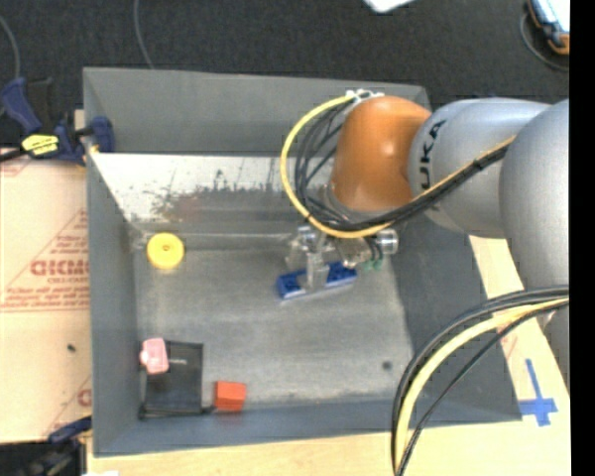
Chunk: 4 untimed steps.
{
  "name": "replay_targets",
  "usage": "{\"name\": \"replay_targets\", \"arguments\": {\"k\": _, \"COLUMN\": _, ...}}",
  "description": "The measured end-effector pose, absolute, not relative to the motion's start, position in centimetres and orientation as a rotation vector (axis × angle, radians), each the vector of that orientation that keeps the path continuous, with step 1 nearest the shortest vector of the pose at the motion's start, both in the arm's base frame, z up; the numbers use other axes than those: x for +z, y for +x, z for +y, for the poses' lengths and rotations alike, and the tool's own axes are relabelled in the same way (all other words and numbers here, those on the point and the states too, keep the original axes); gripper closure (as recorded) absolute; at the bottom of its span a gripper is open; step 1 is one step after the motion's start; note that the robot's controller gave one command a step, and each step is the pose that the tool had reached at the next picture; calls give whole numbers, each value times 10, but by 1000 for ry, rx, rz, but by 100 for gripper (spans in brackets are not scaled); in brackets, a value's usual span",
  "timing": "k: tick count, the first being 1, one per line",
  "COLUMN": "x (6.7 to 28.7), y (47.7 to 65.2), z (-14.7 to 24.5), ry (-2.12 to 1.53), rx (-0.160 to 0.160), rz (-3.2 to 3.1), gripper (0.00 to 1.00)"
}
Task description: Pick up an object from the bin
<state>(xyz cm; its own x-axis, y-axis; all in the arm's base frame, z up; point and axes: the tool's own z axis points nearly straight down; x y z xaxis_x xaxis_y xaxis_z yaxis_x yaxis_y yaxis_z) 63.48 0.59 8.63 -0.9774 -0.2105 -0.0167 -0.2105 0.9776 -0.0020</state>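
My gripper [318,262] hangs below the orange wrist cover, near the middle of the bin toward its back wall. Its metal fingers reach down onto a small flat blue thing [314,282] that lies on the bin floor directly under them. The blue thing sticks out to the left and right of the fingers. The fingers stand close on either side of it.
A yellow round piece [166,250] lies at the back left. In the front left corner sit a black block [174,380] with a pink piece [155,355] on it and a small orange cube [229,396].
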Motion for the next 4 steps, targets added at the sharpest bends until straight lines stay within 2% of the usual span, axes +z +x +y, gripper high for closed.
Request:
{"name": "replay_targets", "arguments": {"k": 1, "x": 224, "y": 636, "z": 6, "ry": -259, "rx": 1, "rz": 3109, "gripper": 100}}
{"name": "replay_targets", "arguments": {"k": 2, "x": 224, "y": 636, "z": 6, "ry": -258, "rx": 2, "rz": 3110, "gripper": 100}}
{"name": "replay_targets", "arguments": {"k": 3, "x": 137, "y": 575, "z": 0, "ry": -297, "rx": 4, "rz": 3115, "gripper": 100}}
{"name": "replay_targets", "arguments": {"k": 4, "x": 174, "y": 569, "z": 5, "ry": -266, "rx": 3, "rz": 3103, "gripper": 0}}
